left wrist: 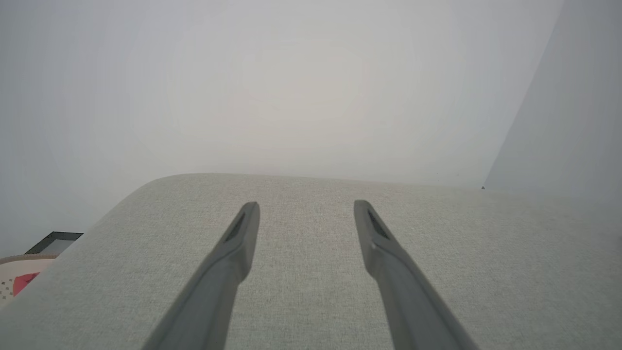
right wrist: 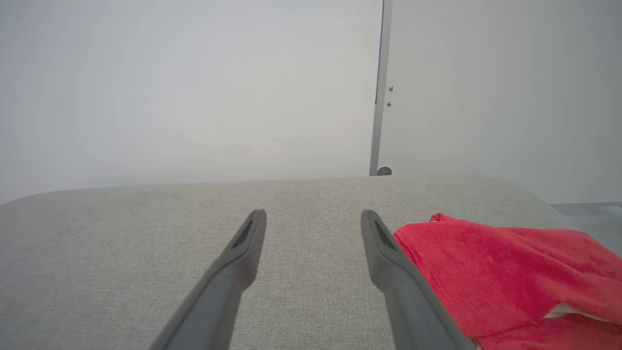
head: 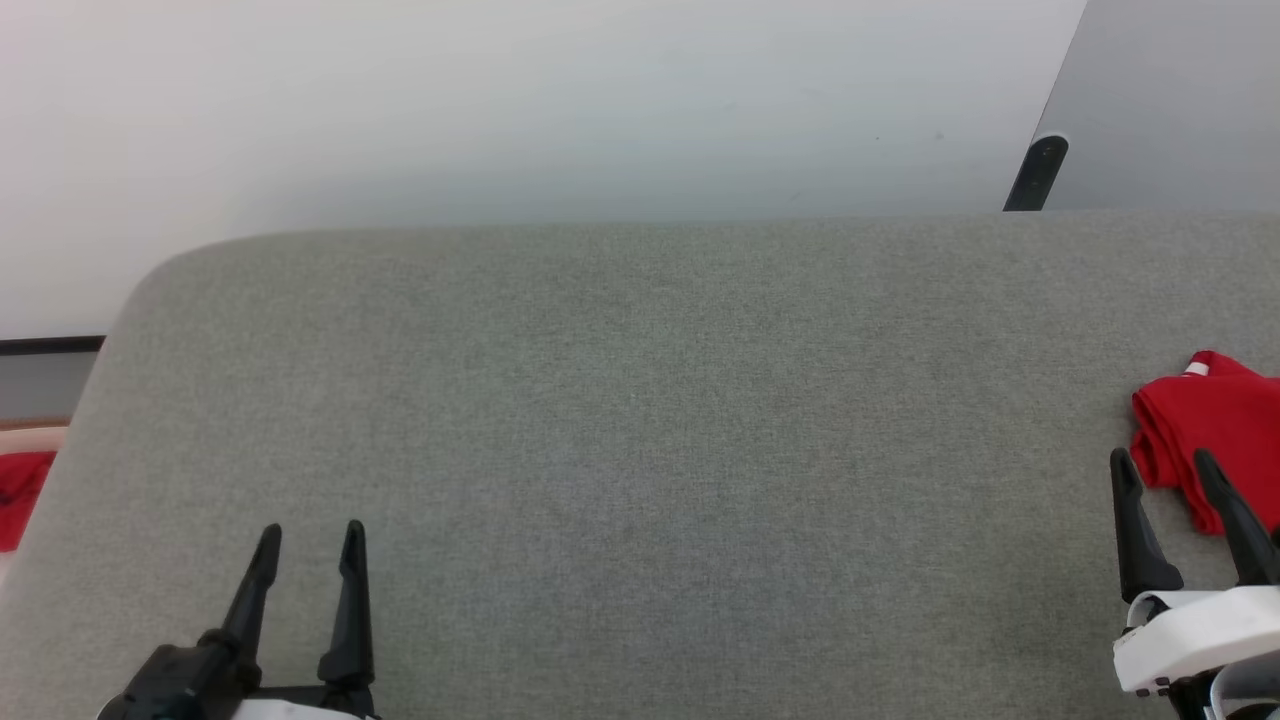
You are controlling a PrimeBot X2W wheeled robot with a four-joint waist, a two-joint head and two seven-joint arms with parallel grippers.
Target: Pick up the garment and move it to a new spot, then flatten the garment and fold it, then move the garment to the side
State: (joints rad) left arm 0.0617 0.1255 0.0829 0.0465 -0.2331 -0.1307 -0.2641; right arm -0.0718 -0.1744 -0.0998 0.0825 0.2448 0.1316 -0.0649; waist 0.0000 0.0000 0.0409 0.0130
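- Grey fabric surface (head: 640,400) takes up most of head cam; plain white wall (head: 500,100) runs behind its far edge.
- Surface's far-left corner is rounded, and the weave looks flat and bare across the middle.
- Off the surface's far-right corner I see a short dark post (head: 1035,172) where a greyer wall panel (head: 1170,100) begins.
- Garment (head: 1205,420) lies on the surface at its right side, folded into a layered bundle, mostly red w/ a small white bit at the top. Head cam's frame edge cuts it off.
- On right wrist cam the garment (right wrist: 486,272) lies close to the surface's rounded right corner, w/ a pale strip peeking from under a red fold.
- Right gripper (head: 1161,456) is over the surface's near-right part, fingers spread apart, nothing between them.
- Its outer finger (right wrist: 403,282) runs right along the garment's edge; can't tell if it touches.
- Left gripper (head: 311,528) is over the surface's near-left part, well apart from the garment, fingers also spread, nothing held.
- Left wrist cam has only bare weave between those fingers.
- Past the surface's left edge, lower down, sits a separate red cloth (head: 20,495), off the surface altogether.
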